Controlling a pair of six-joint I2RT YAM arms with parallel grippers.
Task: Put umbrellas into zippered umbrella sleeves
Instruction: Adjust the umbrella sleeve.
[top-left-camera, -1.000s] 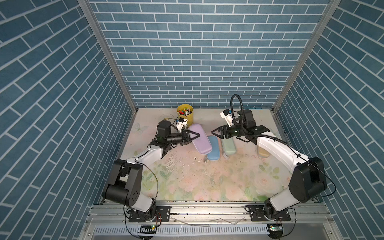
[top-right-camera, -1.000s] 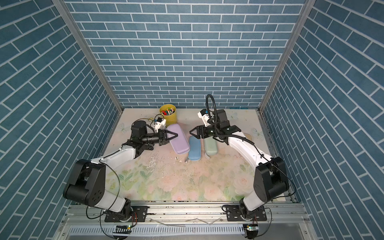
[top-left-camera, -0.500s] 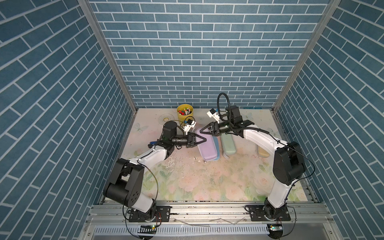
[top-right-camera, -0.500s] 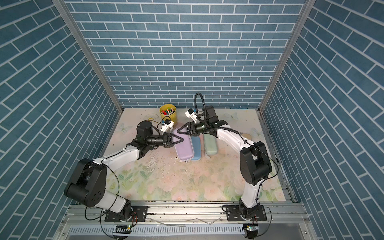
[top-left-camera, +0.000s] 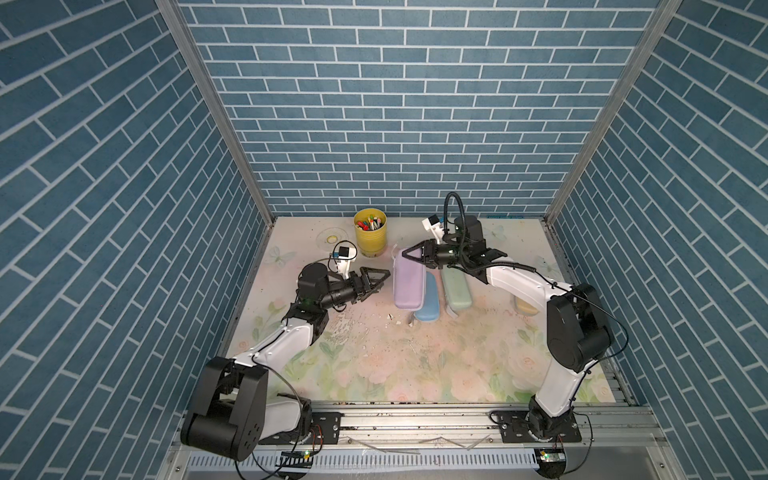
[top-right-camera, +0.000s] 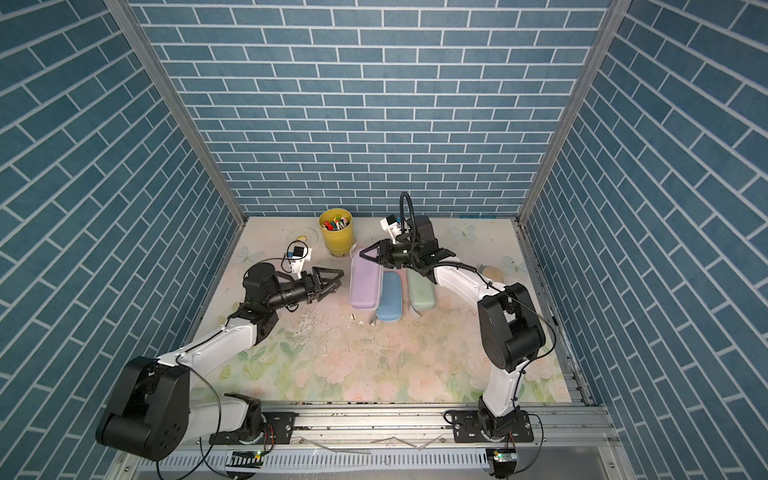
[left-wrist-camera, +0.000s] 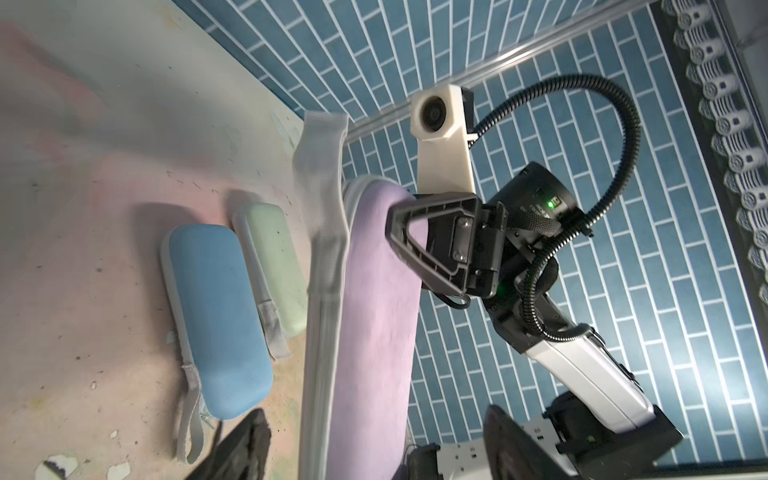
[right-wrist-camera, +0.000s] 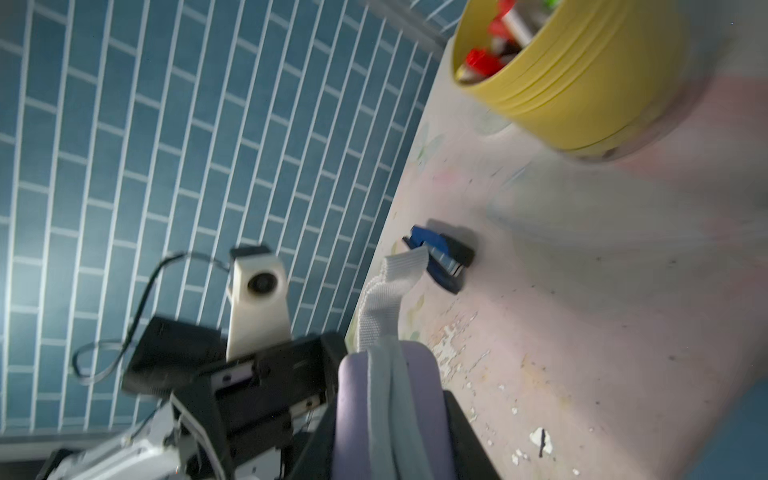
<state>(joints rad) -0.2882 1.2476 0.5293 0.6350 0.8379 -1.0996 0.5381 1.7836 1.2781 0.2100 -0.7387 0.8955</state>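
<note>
Sleeves, four, near the one cup: lilac sleeve, blue sleeve, mint sleeve side by side, cream sleeve farthest off. Right gripper clamps the lilac sleeve's cup-side end; left gripper gapes beside it.

Both arms are built in the same way. The left arm and the right arm have smooth white shells on the long links and bulky, rounded black housings at the joints. The left claw and the right claw are matt black, and each finger is an open triangular frame. Small silver screws show on the finger plate. Each wrist carries a white camera block with a round lens. A ribbed black hose leaves the right one. A small green lamp glows on that wrist. Black base plates with bolts hold the arms on a grey metal rail.
</note>
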